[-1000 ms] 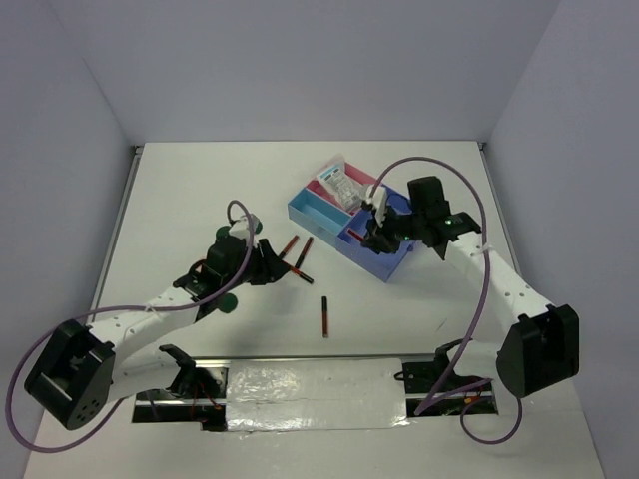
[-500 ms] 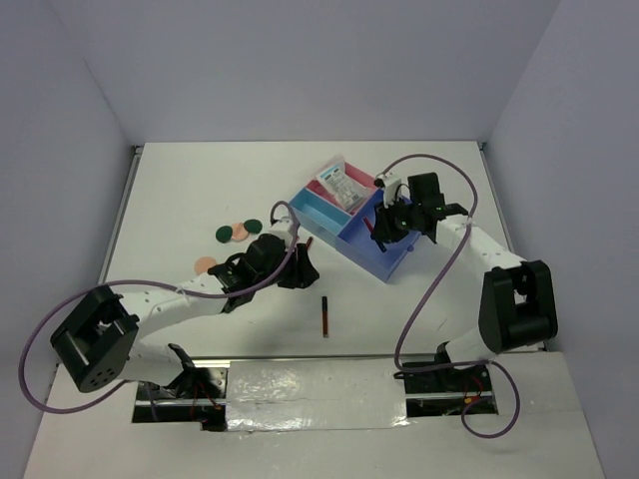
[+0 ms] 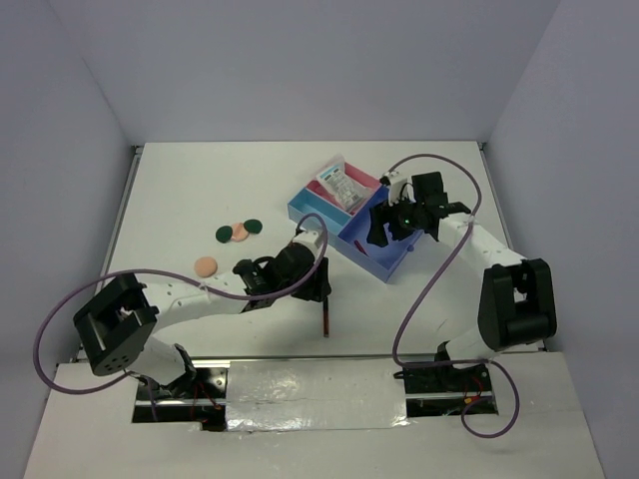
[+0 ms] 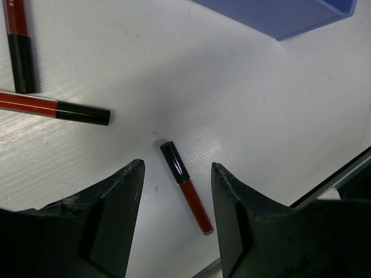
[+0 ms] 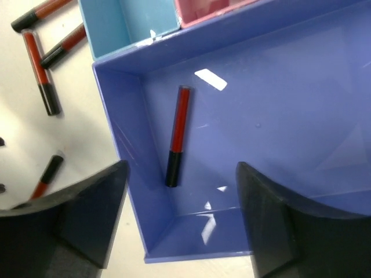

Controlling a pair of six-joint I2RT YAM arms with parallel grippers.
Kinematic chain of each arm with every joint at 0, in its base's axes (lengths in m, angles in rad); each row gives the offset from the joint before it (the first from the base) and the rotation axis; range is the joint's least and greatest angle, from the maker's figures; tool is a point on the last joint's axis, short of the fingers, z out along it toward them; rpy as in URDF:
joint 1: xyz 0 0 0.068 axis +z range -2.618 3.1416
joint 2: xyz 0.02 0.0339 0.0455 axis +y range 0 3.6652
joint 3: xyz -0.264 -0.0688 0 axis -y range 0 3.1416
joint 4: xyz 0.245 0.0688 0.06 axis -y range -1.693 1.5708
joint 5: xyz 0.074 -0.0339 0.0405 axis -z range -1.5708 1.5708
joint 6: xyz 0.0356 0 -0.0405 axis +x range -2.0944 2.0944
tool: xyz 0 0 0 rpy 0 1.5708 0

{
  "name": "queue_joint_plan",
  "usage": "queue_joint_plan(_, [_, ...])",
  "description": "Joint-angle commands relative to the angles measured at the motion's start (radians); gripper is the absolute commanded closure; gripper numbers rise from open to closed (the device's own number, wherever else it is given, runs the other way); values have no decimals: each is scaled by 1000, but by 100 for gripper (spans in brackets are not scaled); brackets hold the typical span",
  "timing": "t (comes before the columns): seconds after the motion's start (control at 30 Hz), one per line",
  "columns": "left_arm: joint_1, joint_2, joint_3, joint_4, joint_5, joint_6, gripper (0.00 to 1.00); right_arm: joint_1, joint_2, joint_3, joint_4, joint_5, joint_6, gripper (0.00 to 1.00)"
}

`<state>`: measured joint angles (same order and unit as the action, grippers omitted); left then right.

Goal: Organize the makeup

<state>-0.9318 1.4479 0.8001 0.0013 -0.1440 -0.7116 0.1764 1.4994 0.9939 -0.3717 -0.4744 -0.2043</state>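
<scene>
Red-and-black stick lies flat on the white table, nearest the arm bases. Left gripper hovers right over it, jaws spread, gripping nothing. In the left wrist view the stick's black cap sits betw. the two fingertips. 3 more sticks lie on the table a bit further on, close to the blue tray corner. Off to the left, well apart from the sticks, is a lone peach disc. Further back is a close row: dark green disc, second peach disc, second green disc. Right gripper hangs over the tray's big blue compartment, jaws wide, empty. Inside lies a fifth stick, flat, near the wall. At the far end, white blue-printed packets stand tilted in the pink compartment.
</scene>
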Motion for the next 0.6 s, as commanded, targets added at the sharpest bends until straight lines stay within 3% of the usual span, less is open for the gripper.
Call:
queue_joint_plan(0.0, [-30, 32, 54, -56, -48, -15, 38, -17, -76, 74, -12, -23, -32, 8])
queue_joint_plan(0.03, [-44, 40, 68, -66, -52, -28, 38, -24, -85, 78, -12, -48, -37, 0])
queue_joint_plan(0.17, [-81, 95, 111, -125, -92, -74, 39, -60, -122, 89, -27, -183, -43, 0])
queue_joint_plan(0.37, [-134, 204, 211, -266, -134, -163, 45, -77, -209, 16, 49, -221, 40, 15])
queue_joint_plan(0.57, [-157, 298, 301, -417, -184, -216, 45, -90, -280, -63, 122, -210, 77, 17])
